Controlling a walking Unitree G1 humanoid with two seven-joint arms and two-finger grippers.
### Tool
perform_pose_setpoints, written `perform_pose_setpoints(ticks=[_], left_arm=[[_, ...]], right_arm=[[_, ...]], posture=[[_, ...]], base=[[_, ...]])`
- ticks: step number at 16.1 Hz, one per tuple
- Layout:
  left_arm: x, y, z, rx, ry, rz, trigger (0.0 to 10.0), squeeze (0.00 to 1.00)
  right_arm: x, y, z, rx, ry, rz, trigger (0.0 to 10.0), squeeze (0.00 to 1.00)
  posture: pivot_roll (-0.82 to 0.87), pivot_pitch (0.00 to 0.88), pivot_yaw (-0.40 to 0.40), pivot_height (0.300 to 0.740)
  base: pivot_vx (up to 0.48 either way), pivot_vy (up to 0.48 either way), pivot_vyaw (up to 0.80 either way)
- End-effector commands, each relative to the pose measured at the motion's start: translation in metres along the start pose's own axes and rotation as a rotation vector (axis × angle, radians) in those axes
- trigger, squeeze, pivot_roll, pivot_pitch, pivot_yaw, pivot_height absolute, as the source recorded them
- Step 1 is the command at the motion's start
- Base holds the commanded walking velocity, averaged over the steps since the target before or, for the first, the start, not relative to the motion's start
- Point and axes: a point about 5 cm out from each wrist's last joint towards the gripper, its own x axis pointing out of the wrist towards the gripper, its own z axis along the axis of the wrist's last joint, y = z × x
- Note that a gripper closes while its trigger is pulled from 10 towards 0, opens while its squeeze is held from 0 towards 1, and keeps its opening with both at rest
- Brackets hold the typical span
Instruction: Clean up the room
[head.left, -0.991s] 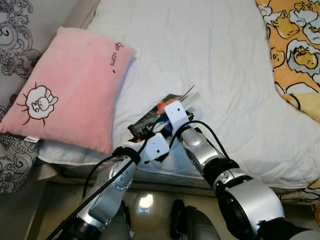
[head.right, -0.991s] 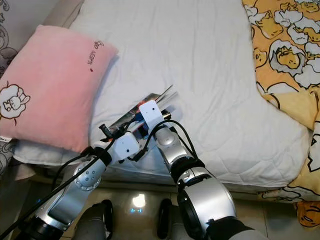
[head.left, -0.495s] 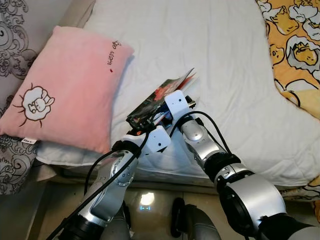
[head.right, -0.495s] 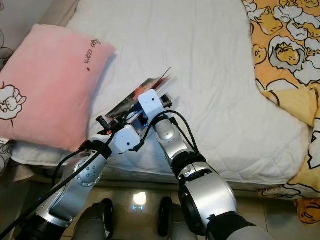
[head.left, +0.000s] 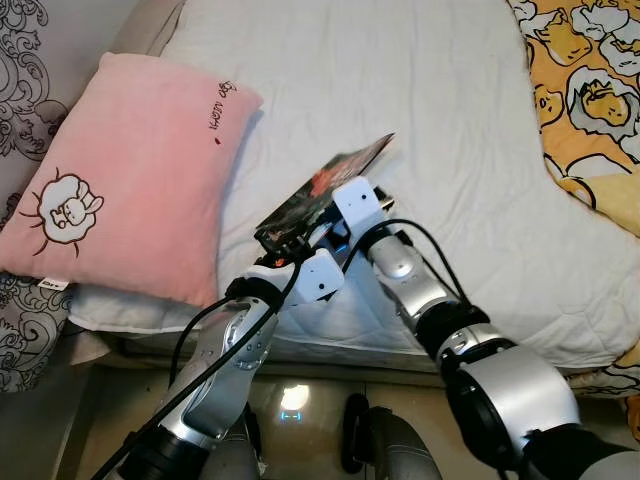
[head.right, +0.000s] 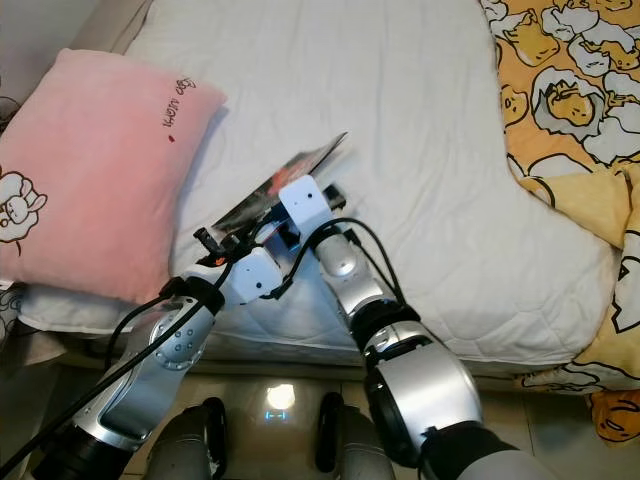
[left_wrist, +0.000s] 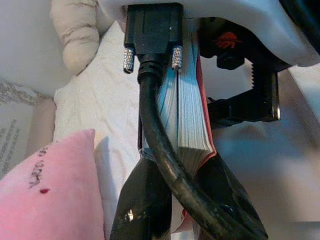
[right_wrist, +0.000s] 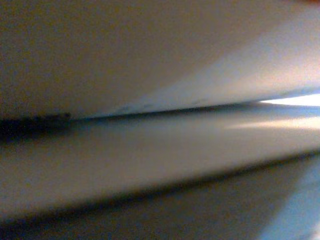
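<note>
You are looking down at a book (head.left: 330, 185) that both arms are holding just above the white quilted bedspread (head.left: 440, 120), near the bed's front edge. It is tilting, its far corner pointing toward 1 o'clock and its near end sitting at 7 o'clock, beside the pink pillow (head.left: 125, 180). The cover is showing dark and red printing, but no title is coming through at this size.

The pillow, lying at 9 to 10 o'clock from the book, is carrying a small line of dark red handwriting-style lettering near its far corner; it is too small and skewed to read. A cartoon rabbit in a sun-ray outline is sitting on its near left part, and a small tag is poking out at its lower edge. At 2 o'clock an orange blanket (head.left: 590, 90) printed with cartoon figures is running off the frame.

The left gripper (left_wrist: 172, 200) is clamping the book: in the left wrist view one black finger (left_wrist: 142, 200) is lying on each side of the page block, with a thick black cable crossing in front. The right gripper (head.left: 335, 222) is sitting against the book's underside, but its white housing is covering the fingers, and the right wrist view is giving you just blurred pale bands, so you cannot tell whether that pincer is apart or together.
</note>
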Motion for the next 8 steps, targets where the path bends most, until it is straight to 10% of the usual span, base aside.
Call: perform_pose_setpoints(ticks=[1,5,8], left_arm=[[0.001,-0.004,0.013,0.008,-0.061,-0.011,10.0,0.0],[0.002,-0.008,0.005,-0.006,-0.013,-0.042,10.0,0.0],[0.004,-0.009,0.002,0.002,0.006,-0.05,10.0,0.0]], right_arm=[[0.004,0.0,0.016,0.017,-0.08,0.01,10.0,0.0],[0.008,0.0,0.007,0.593,0.064,0.028,10.0,0.0],[0.012,-0.011,0.012,0.662,0.129,0.078,10.0,0.0]], posture=[[0.3,0.28,-0.081,0.74],[0.3,0.276,-0.085,0.74],[0.28,0.27,-0.09,0.74]], base=[[0.0,0.0,0.0],[0.0,0.0,0.0],[0.0,0.0,0.0]])
